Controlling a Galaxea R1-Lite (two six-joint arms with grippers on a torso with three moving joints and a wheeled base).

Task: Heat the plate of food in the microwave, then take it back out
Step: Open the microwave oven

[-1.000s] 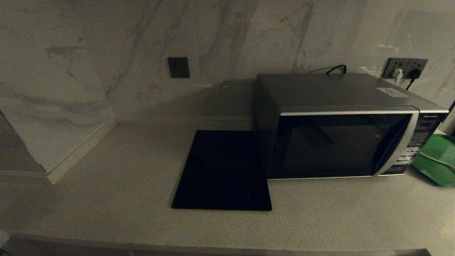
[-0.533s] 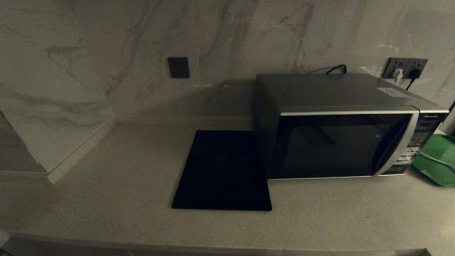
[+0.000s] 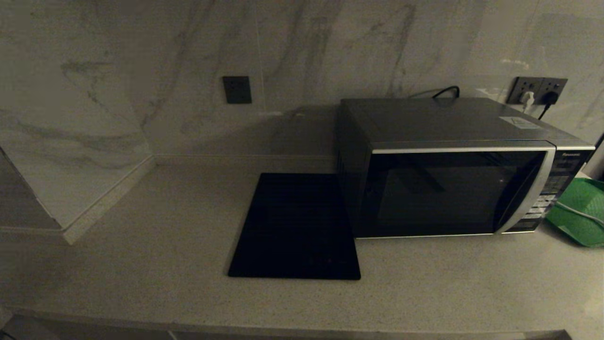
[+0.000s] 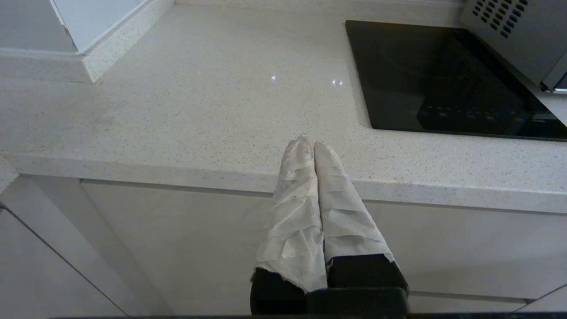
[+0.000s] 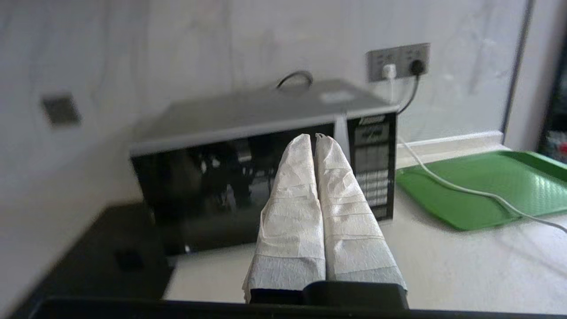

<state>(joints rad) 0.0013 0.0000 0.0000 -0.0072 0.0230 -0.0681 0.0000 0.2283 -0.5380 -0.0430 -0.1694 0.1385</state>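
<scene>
The microwave (image 3: 453, 170) stands on the speckled worktop (image 3: 141, 264) with its back near the marble wall (image 3: 330, 47), and its dark glass door is shut. Its button panel (image 3: 549, 189) is on its right-hand end. The plate of food shows in none of the views; the glass is too dark to tell whether it sits inside the microwave. A flat black square hob (image 3: 295, 226) lies on the worktop just to the left of the microwave, its edge right against the microwave's lower left corner. A green tray (image 3: 580, 212) lies on the worktop to the right of the microwave, close to the button panel, with a pale cable (image 5: 465, 190) running across it. A wall socket (image 3: 538, 89) with plugs in it sits behind the microwave's right rear corner. The left gripper (image 4: 313, 144) hangs in front of the worktop's front edge, well to the left of the microwave, with its tape-wrapped fingers (image 4: 294, 195) clenched together on nothing. The right gripper (image 5: 315, 137) is held in the air in front of the microwave, facing the door near the button panel, its wrapped fingers (image 5: 345, 208) likewise pressed together and empty.
</scene>
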